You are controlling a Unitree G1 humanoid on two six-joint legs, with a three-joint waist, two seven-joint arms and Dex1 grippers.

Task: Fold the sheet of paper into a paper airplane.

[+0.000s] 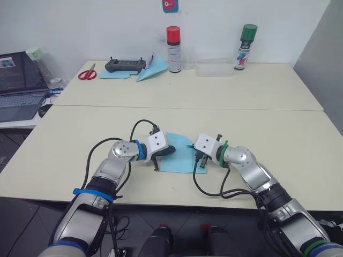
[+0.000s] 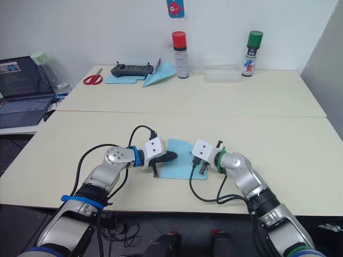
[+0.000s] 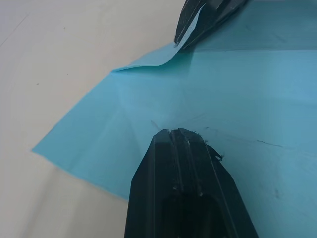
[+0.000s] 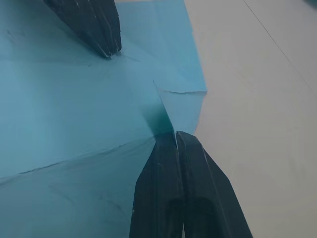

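The sheet of paper (image 1: 179, 156) is light blue and creased, and lies mostly flat near the table's front edge, between my two grippers. My left gripper (image 3: 173, 132) is shut, and its tips press down on the sheet's left part with nothing between them. My right gripper (image 4: 174, 134) is shut on a raised, folded corner at the sheet's right edge. In the head views, the left gripper (image 1: 172, 150) and the right gripper (image 1: 198, 160) face each other across the sheet. The paper airplane is at the back of the far table.
At the back of the far table are the blue paper dart (image 1: 150, 69), a flat blue sheet (image 1: 115, 74), a black controller (image 1: 126, 65), red scissors (image 1: 87, 73), two spray cans (image 1: 173, 49) (image 1: 245, 47) and a clear tray (image 1: 214, 67). A laptop (image 1: 19, 85) sits at the far left.
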